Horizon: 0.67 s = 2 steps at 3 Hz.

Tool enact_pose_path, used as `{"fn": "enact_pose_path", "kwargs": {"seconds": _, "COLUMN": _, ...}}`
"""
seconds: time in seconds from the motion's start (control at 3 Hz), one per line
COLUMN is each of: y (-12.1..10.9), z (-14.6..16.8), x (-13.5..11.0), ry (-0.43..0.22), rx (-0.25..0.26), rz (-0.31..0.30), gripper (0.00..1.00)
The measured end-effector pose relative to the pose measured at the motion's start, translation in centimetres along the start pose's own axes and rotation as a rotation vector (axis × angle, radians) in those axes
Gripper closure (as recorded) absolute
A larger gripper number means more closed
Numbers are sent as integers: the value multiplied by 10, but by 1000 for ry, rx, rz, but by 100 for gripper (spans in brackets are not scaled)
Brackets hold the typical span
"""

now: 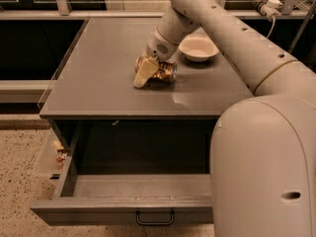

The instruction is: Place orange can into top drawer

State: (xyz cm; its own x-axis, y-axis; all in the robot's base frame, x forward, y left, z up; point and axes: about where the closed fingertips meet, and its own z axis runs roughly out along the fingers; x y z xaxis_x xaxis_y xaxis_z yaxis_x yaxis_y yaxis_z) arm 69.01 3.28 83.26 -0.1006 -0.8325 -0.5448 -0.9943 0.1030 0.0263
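Observation:
The orange can (165, 71) lies on its side on the grey cabinet top (103, 83), left of the bowl. My gripper (144, 73) is down at the can's left end, its cream fingers (142, 75) closing around it, and the can still rests on the top. The top drawer (123, 209) is pulled out wide below the cabinet's front edge, with its dark handle (155, 217) at the centre of the front panel. Its inside is bare grey.
A pale cream bowl (198, 48) stands just right of the can at the back of the cabinet top. My arm's large white body (266, 162) fills the right foreground and covers the drawer's right end. Small debris (59, 157) lies on the speckled floor at the left.

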Motion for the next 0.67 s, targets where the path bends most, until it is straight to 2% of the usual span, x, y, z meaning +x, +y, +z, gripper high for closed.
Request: {"fn": "enact_pose_path", "kwargs": {"seconds": 0.67, "y": 0, "z": 0, "x": 0, "ry": 0, "rx": 0, "rz": 0, "gripper": 90}}
